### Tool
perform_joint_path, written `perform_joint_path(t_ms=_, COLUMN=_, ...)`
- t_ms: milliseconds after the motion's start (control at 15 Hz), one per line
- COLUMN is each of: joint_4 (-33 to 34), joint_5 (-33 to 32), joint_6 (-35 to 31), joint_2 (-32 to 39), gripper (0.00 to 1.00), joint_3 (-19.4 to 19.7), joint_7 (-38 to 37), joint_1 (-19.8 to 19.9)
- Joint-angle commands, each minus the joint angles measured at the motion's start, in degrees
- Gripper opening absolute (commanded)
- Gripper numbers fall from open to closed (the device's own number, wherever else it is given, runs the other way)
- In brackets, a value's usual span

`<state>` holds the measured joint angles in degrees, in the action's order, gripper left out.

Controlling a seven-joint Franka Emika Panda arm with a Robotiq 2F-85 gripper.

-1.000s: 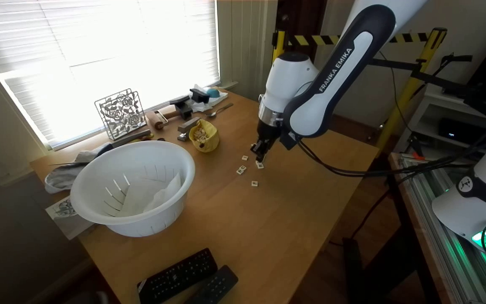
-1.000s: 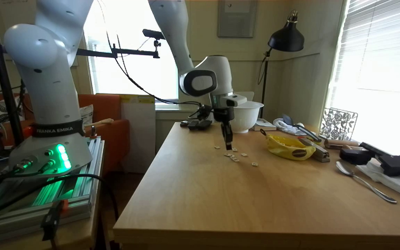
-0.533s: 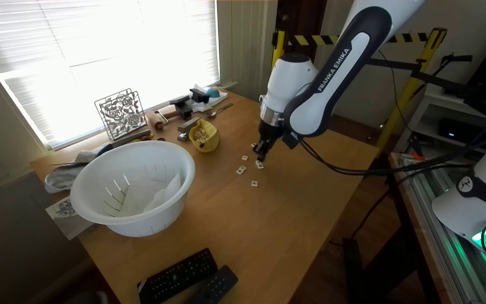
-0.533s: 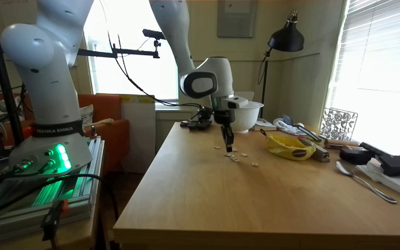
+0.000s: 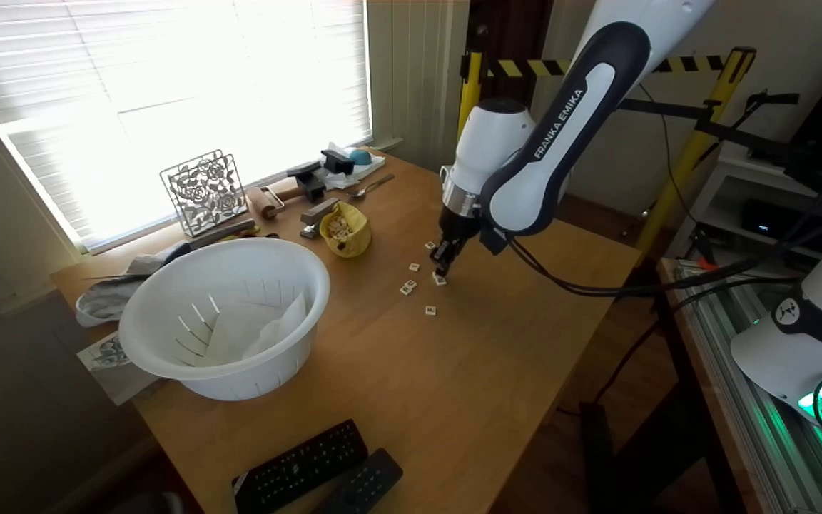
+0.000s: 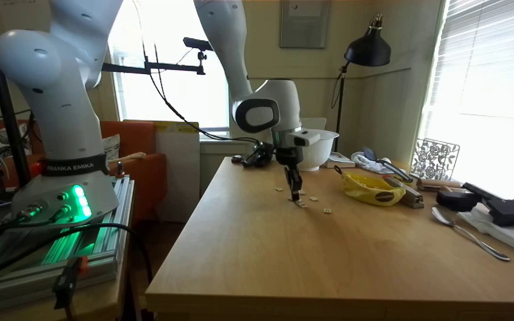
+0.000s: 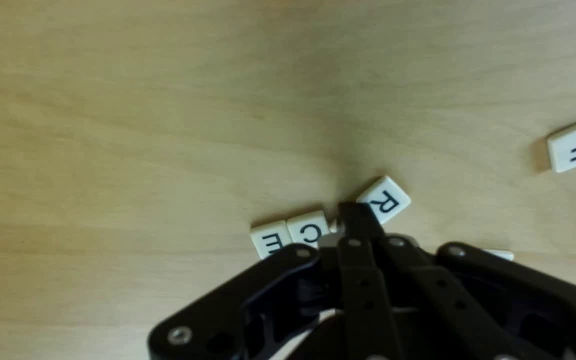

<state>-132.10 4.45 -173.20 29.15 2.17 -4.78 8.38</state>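
Low over the desk (image 6: 283,258), the end effector (image 6: 295,199) is pointing down, its fingers sitting together, tips just beside the R tile (image 7: 391,197); can't tell if touching.

Black tool (image 6: 295,197), black-lettered cream tiles (image 7: 574,149), yellow pouch (image 6: 364,195), white bowl (image 6: 319,150), tan wood-grained table (image 6: 328,258)

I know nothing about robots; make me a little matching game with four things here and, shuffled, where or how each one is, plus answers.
1 Gripper
2 Yellow pouch
3 White basin
4 E tile

A Holding small pale pieces
B Side by side with the C tile
C Black, down among letter tiles
D Round and slotted

Pairs: 1-C, 2-A, 3-D, 4-B
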Motion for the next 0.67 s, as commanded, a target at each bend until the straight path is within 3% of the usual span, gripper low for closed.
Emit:
perform_joint_path(t_ms=0, joint_4=1.58, joint_5=1.3, joint_6=-1.13, joint_2=1.76, gripper=0.0, joint_3=-2.55, joint_7=2.58, joint_1=2.88)
perform_joint_path(t_ms=267, joint_4=1.89, joint_5=0.9, joint_6=0.25, joint_2=1.86, gripper=0.0, joint_3=-3.58, joint_7=3.98, joint_1=4.13)
perform_joint_path(t_ms=600, joint_4=1.47, joint_5=-0.31, joint_6=2.61, joint_2=0.97, gripper=0.0, joint_3=-1.08, joint_7=4.03, joint_1=1.81)
